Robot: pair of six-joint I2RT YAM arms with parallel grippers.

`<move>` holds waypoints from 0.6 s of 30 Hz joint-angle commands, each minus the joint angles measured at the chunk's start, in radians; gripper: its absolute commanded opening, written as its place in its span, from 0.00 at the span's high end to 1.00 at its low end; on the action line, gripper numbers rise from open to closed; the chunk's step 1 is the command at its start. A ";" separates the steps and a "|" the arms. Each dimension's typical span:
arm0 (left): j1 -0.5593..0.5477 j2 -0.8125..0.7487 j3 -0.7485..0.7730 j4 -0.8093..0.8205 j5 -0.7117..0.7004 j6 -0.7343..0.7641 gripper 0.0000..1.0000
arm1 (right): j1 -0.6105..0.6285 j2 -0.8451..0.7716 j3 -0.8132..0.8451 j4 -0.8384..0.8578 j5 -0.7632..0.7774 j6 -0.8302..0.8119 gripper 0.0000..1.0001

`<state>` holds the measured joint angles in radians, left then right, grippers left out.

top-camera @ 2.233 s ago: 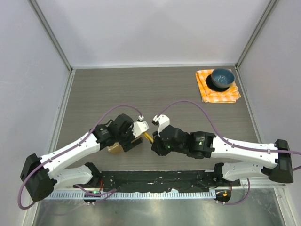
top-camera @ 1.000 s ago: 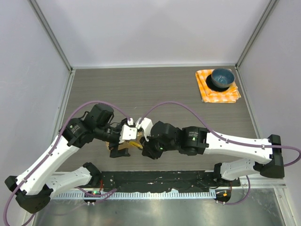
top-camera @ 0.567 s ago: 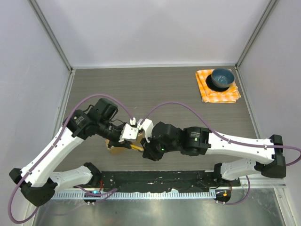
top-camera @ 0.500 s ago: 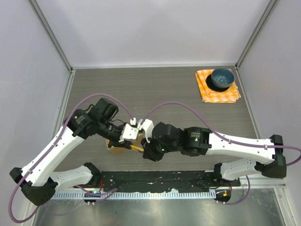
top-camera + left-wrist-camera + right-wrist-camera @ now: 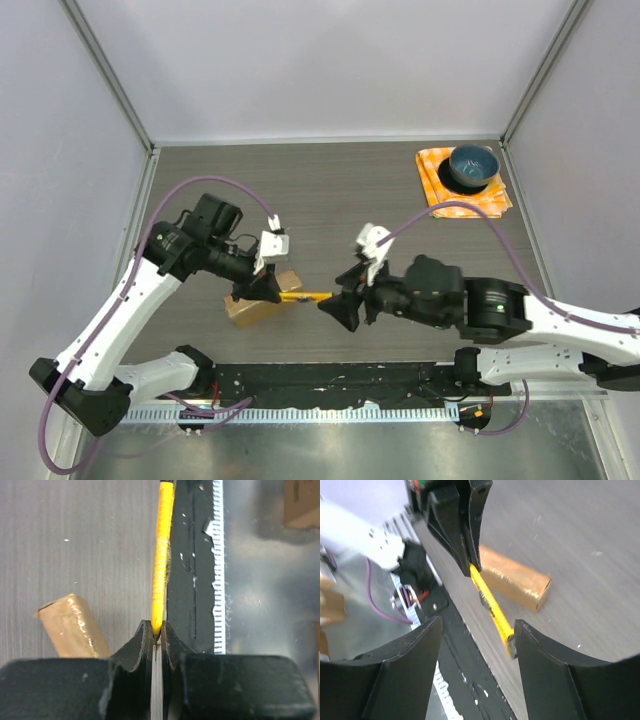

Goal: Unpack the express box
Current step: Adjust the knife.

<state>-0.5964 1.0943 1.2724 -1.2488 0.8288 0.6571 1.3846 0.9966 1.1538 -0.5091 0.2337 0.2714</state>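
Two white and black robot arms reach over a grey wood-grain table [image 5: 330,190] from its near edge, and their tips face each other just left of the table's middle.

The left arm [image 5: 120,320] rises from its base at the lower left and bends at a high elbow. Its forearm then slants down and to the right. The left gripper [image 5: 272,293] is pinched tight on one end of a thin yellow stick [image 5: 303,296]. In the left wrist view the two fingers [image 5: 144,640] meet with no gap around the stick [image 5: 161,555].

The right arm [image 5: 560,325] lies low and stretches leftward from the lower right. The right gripper [image 5: 338,308] points at the left one with its jaws spread wide and nothing held. In the right wrist view the stick [image 5: 492,610] runs from the left gripper [image 5: 470,567] down into the gap of the right gripper [image 5: 477,630]. Its dark free end is close to one finger [image 5: 550,670], but whether they touch cannot be told.

An orange checked cloth [image 5: 480,205] lies in the far right corner, well apart from the arms.

The express box [image 5: 245,310], a small brown carton, lies on the table just beside and below the left gripper, near the front edge. From the right wrist it [image 5: 515,582] is a glossy brown block behind the stick.

A blue bowl [image 5: 472,165] sits on the cloth.
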 commanded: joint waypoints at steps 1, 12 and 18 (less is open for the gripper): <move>0.102 -0.001 0.068 0.110 0.108 -0.169 1.00 | 0.005 -0.110 0.026 0.107 0.151 -0.034 0.32; 0.262 0.003 0.170 0.386 0.364 -0.537 1.00 | 0.005 -0.299 -0.213 0.317 0.208 0.015 0.07; 0.264 -0.045 0.111 0.557 0.424 -0.739 1.00 | 0.001 -0.188 -0.238 0.547 0.112 -0.024 0.06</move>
<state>-0.3382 1.0935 1.4040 -0.8684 1.1488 0.1169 1.3846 0.7376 0.9192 -0.1814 0.4015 0.2710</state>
